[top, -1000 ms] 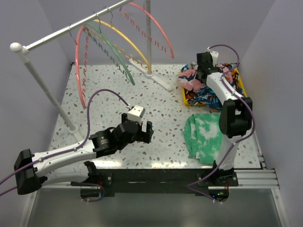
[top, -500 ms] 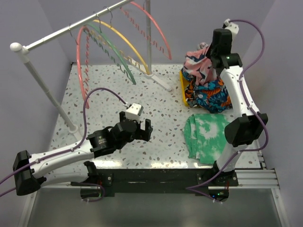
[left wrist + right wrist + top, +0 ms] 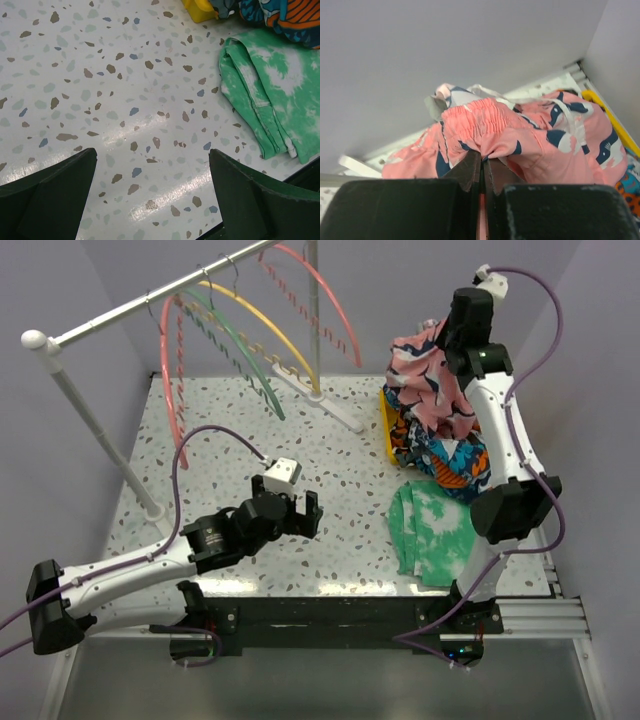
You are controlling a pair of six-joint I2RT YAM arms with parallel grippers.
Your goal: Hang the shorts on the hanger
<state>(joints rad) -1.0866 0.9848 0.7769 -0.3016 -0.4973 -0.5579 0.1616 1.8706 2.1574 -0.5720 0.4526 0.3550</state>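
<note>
Bare table (image 3: 330, 455) ran across the centre of the top view, from the left tool (image 3: 300, 520) up to the rack's white foot (image 3: 335, 410), giving an open lane. In the upper left, the hangers (image 3: 250, 365) on the slanted rail (image 3: 150, 302) drooped nearly to the surface, closing that corner, with the rack's post (image 3: 95, 425) beside them. At the right, the pink garment (image 3: 425, 370) dangled from the right tool (image 3: 447, 340) over the yellow bin (image 3: 386, 425) and the shorts (image 3: 450, 455), screening them from above. The green cloth (image 3: 435, 525) covered the lower right of the table, just below the bin
</note>
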